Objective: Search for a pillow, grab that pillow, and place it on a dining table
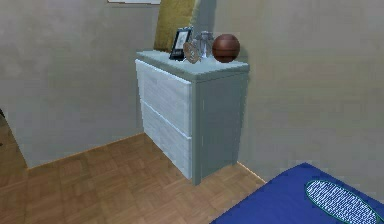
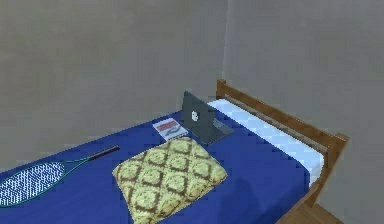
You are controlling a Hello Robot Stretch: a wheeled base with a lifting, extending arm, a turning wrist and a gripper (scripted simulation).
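Bedroom walls of plain grey surround a bed (image 2: 262, 165) with a smooth blue cover. The pillow (image 2: 168, 178) lies flat on it, low and just left of centre in the arm side view. It is square, plump and soft-edged, with a yellow and olive lattice pattern.

The search looks finished and the grab is the step in hand. The gripper's state cannot be told from these pictures. A good grab would probably take a raised corner or edge, since the yielding fabric will sag under the fingers, and would lift it straight up, clear of its neighbours.

To the left, near the pillow, lies a racket (image 2: 45, 178) with a thin shaft and a pale strung head. Above it are a small flat book (image 2: 168, 129) and a rigid dark laptop (image 2: 200, 118) standing open. Farther right are a white sheet (image 2: 272, 128) and the wooden bed frame (image 2: 300, 122).

In the forward view, a pale panelled dresser (image 1: 190, 110) carries a basketball (image 1: 226, 47) above a wood floor (image 1: 110, 180).
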